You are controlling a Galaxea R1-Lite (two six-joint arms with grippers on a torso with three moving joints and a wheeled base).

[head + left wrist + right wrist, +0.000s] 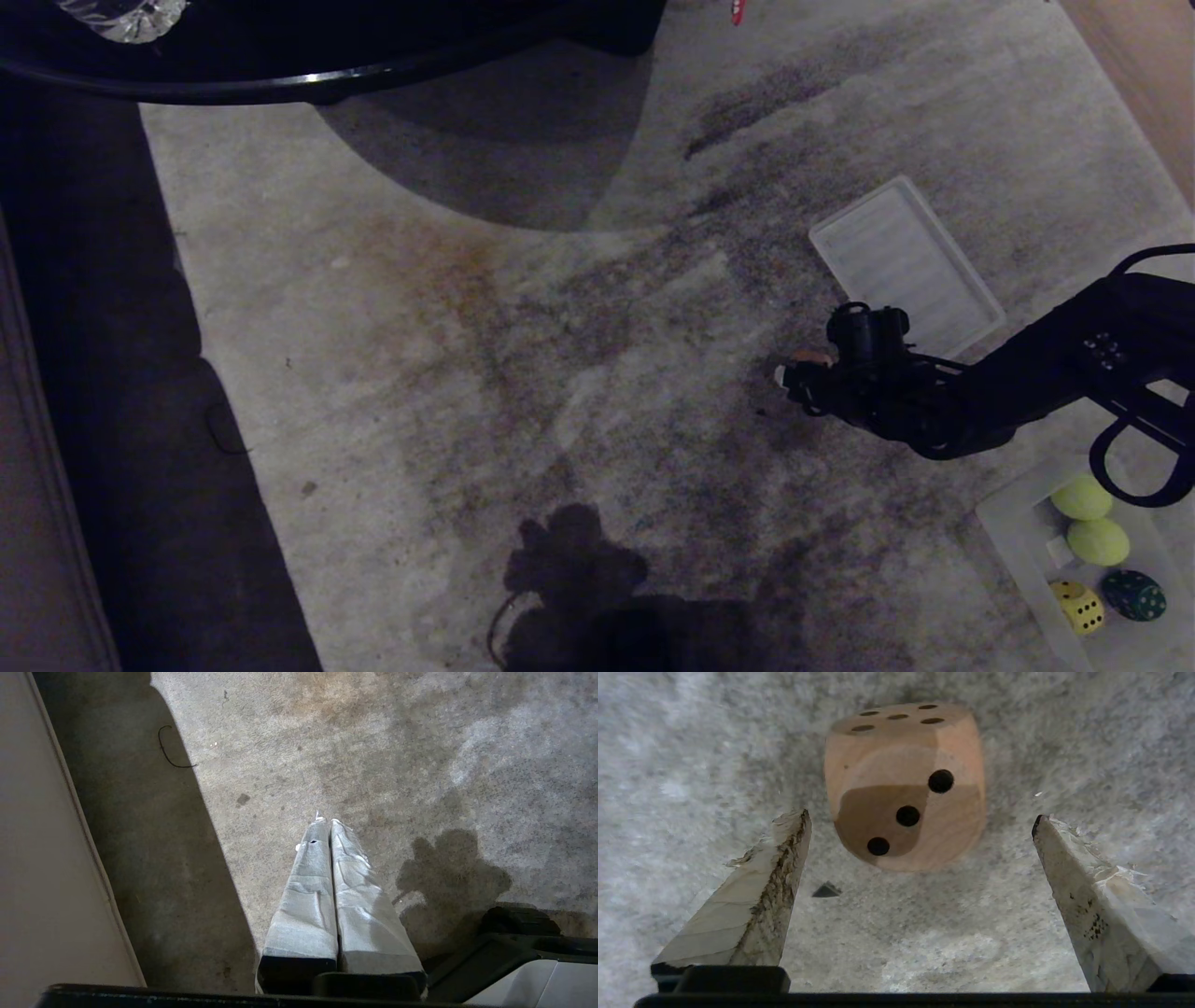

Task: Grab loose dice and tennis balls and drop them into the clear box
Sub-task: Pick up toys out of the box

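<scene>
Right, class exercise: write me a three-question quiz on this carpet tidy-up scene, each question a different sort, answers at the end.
1. True or false: the right gripper has closed on the pinkish-tan die.
2. How many tennis balls lie in the clear box?
3. Multiple choice: the flat clear lid is A) on the box, B) on the carpet apart from the box, C) in the left gripper.

Key: 1 false, its fingers stand open either side of the die, not touching; 2 two; 3 B.

A stained grey carpet (523,373) carries the clear box (1013,523), ribbed lid (901,261) and pinkish-tan die (906,784).
</scene>
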